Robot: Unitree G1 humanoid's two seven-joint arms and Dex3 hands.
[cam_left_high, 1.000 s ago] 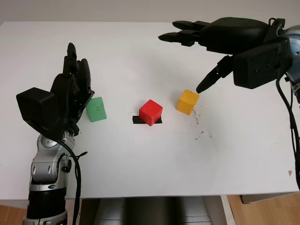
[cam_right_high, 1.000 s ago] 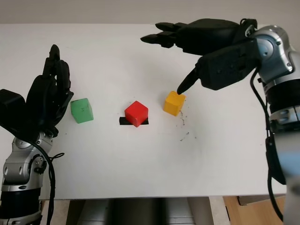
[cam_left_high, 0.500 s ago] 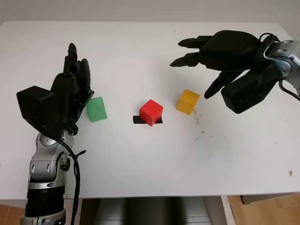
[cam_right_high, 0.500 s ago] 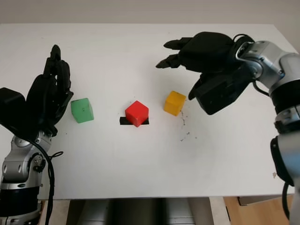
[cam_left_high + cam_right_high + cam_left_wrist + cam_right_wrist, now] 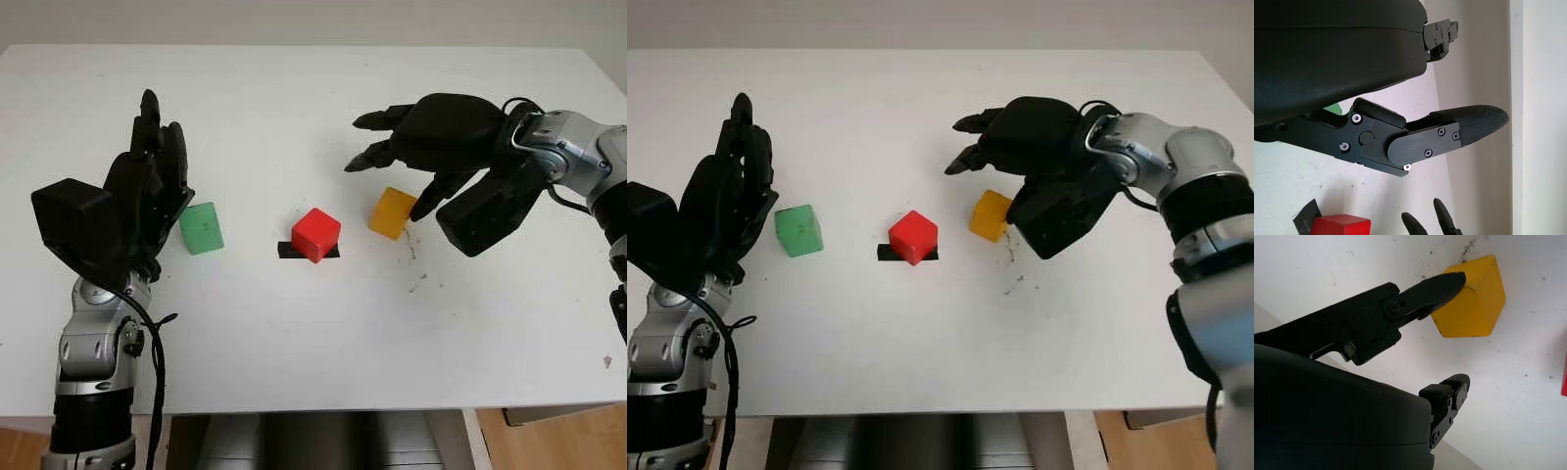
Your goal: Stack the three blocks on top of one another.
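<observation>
Three blocks sit apart, unstacked, on the white table, one of each colour; the red block rests at the centre on a strip of black tape, the green block lies well to its left, and the yellow block lies near its right; two black three-fingered hands are in play; the right hand hangs over and just behind the yellow block, holding nothing, its fingers unclenched, two reaching out past the block's far side and one finger angled down at the block's right edge, though whether it touches cannot be told; the left hand stands upright just left of the green block, empty, its fingers uncurled.
</observation>
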